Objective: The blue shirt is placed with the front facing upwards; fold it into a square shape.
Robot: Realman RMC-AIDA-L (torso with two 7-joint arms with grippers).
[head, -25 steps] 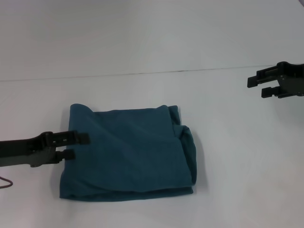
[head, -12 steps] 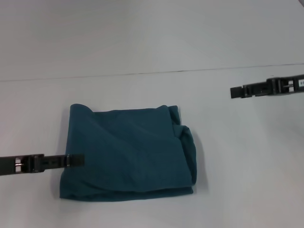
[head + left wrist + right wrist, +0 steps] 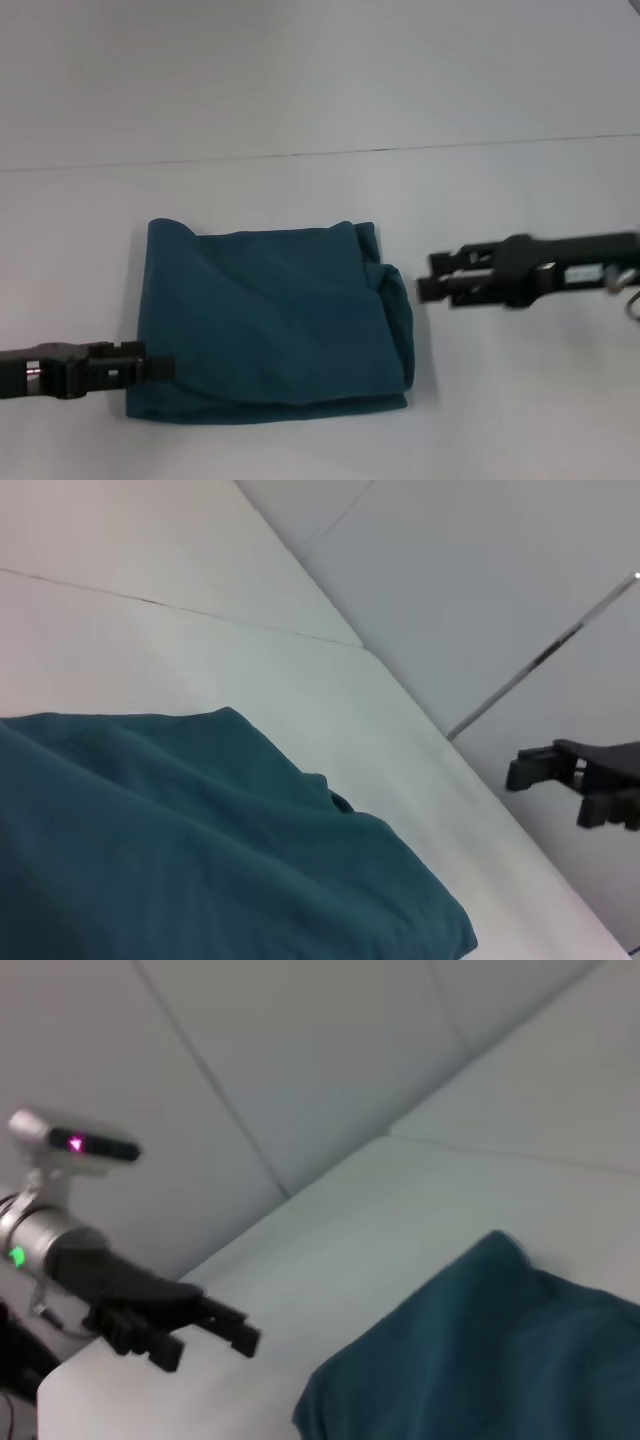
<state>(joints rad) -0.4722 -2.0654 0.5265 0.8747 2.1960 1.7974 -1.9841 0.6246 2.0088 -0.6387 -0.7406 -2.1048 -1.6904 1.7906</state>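
The dark teal-blue cotton shirt (image 3: 272, 322) already lies as a rough square between both pincers. The left gripper (image 3: 160, 368) is at its near corner, the right gripper (image 3: 428, 277) just off the bunched edge, jaws well apart and empty. Probably lining up to tidy edges.

Even, soft overhead light; white surface (image 3: 300, 120) slightly washed out. Faint shadow under blue shirt (image 3: 270, 320). Right tool (image 3: 432, 277) motion-blurred; wrist views soft
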